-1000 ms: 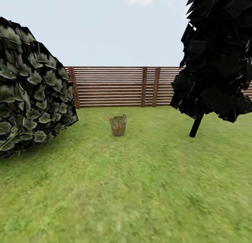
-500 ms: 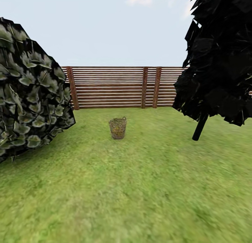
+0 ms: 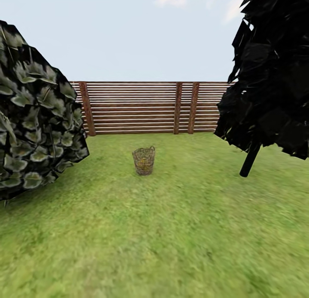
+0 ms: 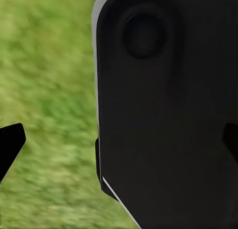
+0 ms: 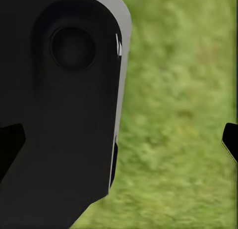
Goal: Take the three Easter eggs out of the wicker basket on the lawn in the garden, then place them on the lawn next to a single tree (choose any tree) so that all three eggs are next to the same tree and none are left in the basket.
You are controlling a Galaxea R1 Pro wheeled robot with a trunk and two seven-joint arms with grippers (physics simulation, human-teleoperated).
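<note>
The wicker basket [image 3: 144, 160] stands upright on the lawn [image 3: 154, 238], some way ahead of me near the middle of the head view. Yellow glints through its weave; I cannot make out single Easter eggs. A tree [image 3: 250, 160] with a leaning dark trunk and a blocky, near-black canopy rises to the right of the basket. In the left wrist view my left gripper [image 4: 119, 142] is open, its fingertips [image 4: 11, 143] wide apart with nothing between them. My right gripper [image 5: 119, 142] is likewise open and holds nothing, with grass beyond its fingertips [image 5: 230, 141].
A big leafy bush [image 3: 34, 117] fills the left side. A brown slatted fence [image 3: 141, 107] closes the garden behind the basket. Open grass lies between me and the basket. A dark part of my own body [image 4: 168, 105] blocks much of each wrist view.
The whole head view has shifted: the camera has moved forward, so the basket, bush and tree look slightly nearer and the bush and tree stand wider apart. Nothing on the lawn has itself moved.
</note>
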